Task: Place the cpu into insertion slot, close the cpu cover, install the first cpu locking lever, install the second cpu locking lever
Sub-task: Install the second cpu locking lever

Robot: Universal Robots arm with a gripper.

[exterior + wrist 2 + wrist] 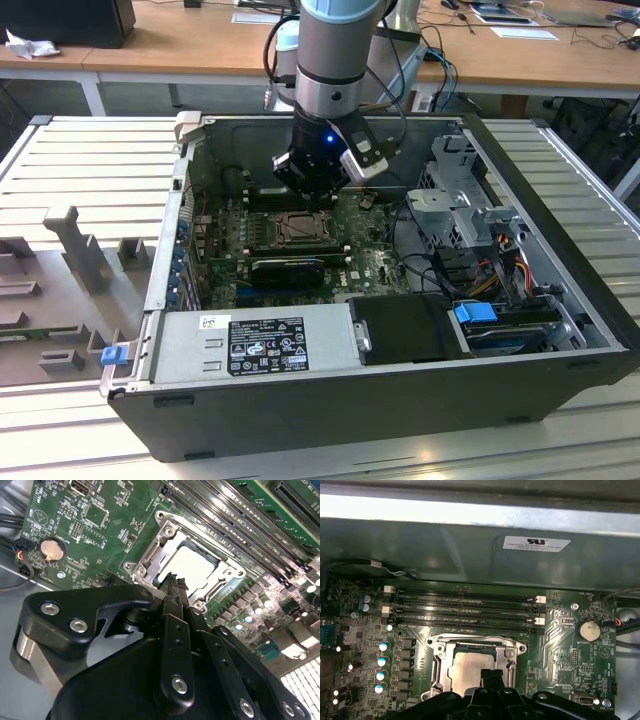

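Already the cpu [470,667] sits in the insertion slot [438,656], its pale metal top flat and square to the socket in both wrist views. Over it lies the cpu cover [150,555], a silver frame plate whose window leaves the chip's top bare; it looks lowered flat onto the socket rather than standing up, so I judge the first two steps done. Whether either locking lever is latched I cannot tell: the thin wire arms beside the socket are too fine to follow, and the near edge of the socket is hidden behind the gripper.

The gripper [174,581] hangs just above the socket's near edge, fingertips pressed together with nothing between them, so it is clenched and empty. In the exterior view the gripper [312,190] reaches down into the open computer case [560,190], right over the socket on the green motherboard [375,250]. The long black memory slots [465,607] run just beyond the socket, and a coin cell battery [590,629] sits well off to one side.

By my reading the lever work is the part in hand, with the tips placed at the socket's rim and the chip itself needing no more handling.
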